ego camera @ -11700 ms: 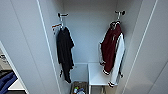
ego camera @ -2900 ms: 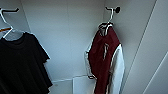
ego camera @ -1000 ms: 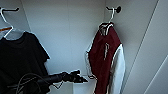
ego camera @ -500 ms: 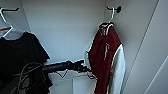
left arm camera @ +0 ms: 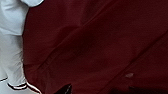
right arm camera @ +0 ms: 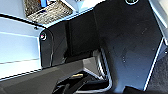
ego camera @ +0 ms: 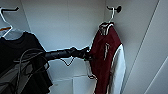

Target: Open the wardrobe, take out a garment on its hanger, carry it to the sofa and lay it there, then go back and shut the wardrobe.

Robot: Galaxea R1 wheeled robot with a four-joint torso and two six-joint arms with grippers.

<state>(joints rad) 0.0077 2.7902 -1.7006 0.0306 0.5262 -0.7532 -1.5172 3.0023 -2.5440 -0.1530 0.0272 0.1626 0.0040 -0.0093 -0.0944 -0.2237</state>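
inside the wardrobe point(ego camera: 75, 30), left end effector point(ego camera: 88, 55) touches the garment point(ego camera: 102, 57)

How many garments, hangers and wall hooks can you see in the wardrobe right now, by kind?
Garments: 2, the maroon jacket and the black t-shirt.
Hangers: 2, the jacket's hanger and the t-shirt's hanger.
Wall hooks: 2, one right hook and one left hook.
Total: 6.
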